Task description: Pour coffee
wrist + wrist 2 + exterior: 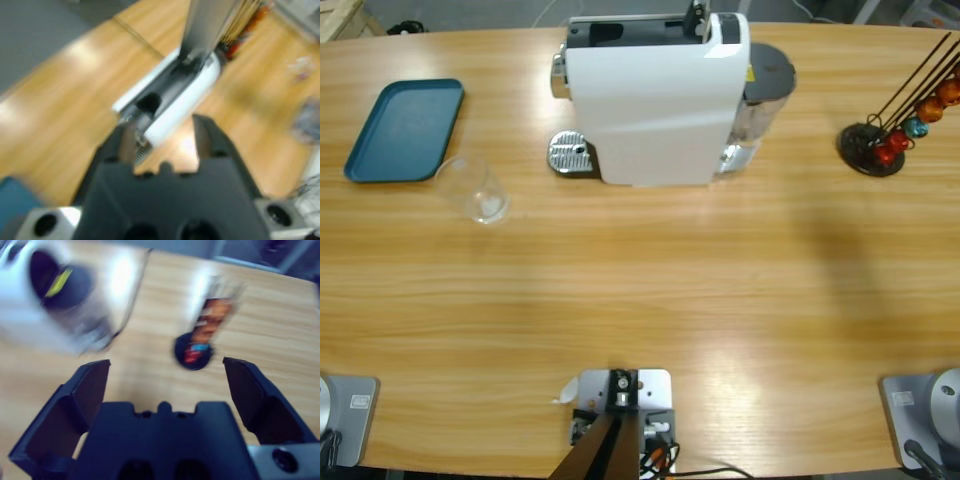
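Long wooden table (650, 290) carries everything in sight. Largest item: white coffee machine (655, 95), standing at the far edge near the middle, with a round perforated metal drip plate (570, 155) at its base and a grey-lidded clear water tank (765, 85) on the opposite side. Left gripper (165, 140) hangs above the table, jaws parted a moderate way, holding nothing; the machine lies directly ahead of and below its jaws, dark top slot facing up. A blue tray (405, 130) lies flat, showing only as a blue corner low at that gripper's side in the left wrist view. Right gripper (167, 385) also hangs clear of the table, jaws spread wide, nothing between them; ahead of its jaws stands the capsule rack (195, 350), a dark round base with thin rods holding orange, red and blue capsules (920, 115), the water tank beyond and off to one side. Clear glass tumbler (475, 190) stands just beside the tray's near corner, well apart from both grippers; cannot tell whether any coffee is in it.
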